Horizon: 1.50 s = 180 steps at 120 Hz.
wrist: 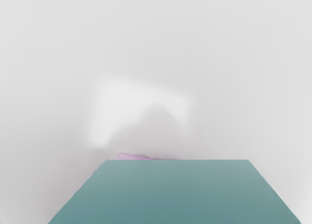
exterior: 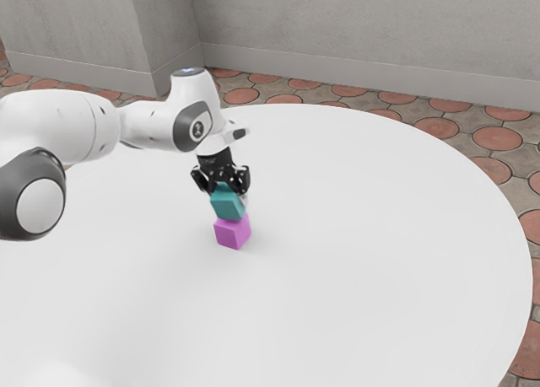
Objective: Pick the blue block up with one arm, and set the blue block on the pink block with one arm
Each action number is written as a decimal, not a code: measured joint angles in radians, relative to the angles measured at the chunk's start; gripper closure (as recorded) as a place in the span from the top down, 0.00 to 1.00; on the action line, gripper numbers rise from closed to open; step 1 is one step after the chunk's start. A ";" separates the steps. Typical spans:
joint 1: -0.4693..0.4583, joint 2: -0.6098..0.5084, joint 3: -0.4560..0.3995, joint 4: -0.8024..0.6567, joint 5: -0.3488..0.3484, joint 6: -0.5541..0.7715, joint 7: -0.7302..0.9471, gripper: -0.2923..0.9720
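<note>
Spanning most of the scene, the round white counter (exterior: 380, 260) carries the pink block (exterior: 233, 233) near its middle. The white Franka arm (exterior: 126, 130) reaches in from the exterior view's left with its hand tilted, the fingers pointing down and to the right. The blue block (exterior: 226, 203), teal in shade, sits directly over the pink one, touching it or just above it; I cannot tell which. The black jaws clamp the blue block's upper part from two sides. It is a cube, so it has no long axis. Its faces look slightly twisted against the pink block's. In the wrist view a pink sliver shows past its far edge.
</note>
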 joint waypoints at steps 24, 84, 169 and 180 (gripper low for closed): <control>-0.003 0.043 0.010 0.066 -0.004 -0.018 0.055 0.43; -0.009 0.002 0.009 -0.017 -0.009 -0.018 0.143 0.43; -0.095 -0.752 0.144 -0.350 -0.064 -0.262 0.159 0.75; -0.121 -0.801 0.145 -0.398 -0.063 -0.331 0.158 0.76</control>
